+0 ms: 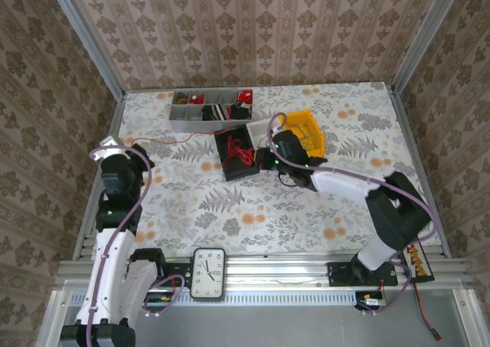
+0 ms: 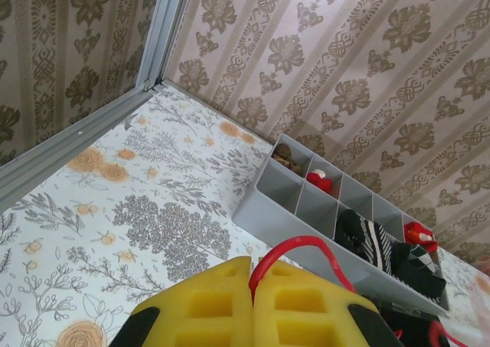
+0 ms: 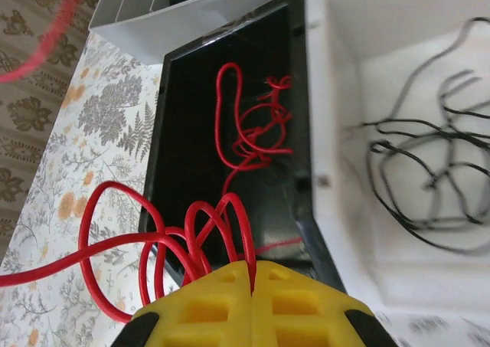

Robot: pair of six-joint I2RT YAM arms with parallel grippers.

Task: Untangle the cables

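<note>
Left claw (image 2: 251, 274) pinched shut on a red strand (image 2: 298, 243), arching up from between the yellow pads (image 2: 207, 309). From above, drawn out across the floral worktop (image 1: 230, 209) from that claw toward the black tray (image 1: 236, 154). Beyond the claw, a grey divided bin (image 2: 306, 205) near the back wall, small red and dark bits in its compartments. Right claw (image 3: 251, 269) likewise clamped tight, gripping a bunch of red loops (image 3: 191, 228) at the near edge of the black tray, some spilling over onto the worktop. Inside the tray, a loose red clump (image 3: 253, 125), apart from the claw. Butted against the tray's side, a white tray (image 3: 337, 94) holding a tangled black cable (image 3: 429, 171). Close by the right arm, a yellow bin (image 1: 310, 129); down at the near rail, a clock (image 1: 208, 273).
</note>
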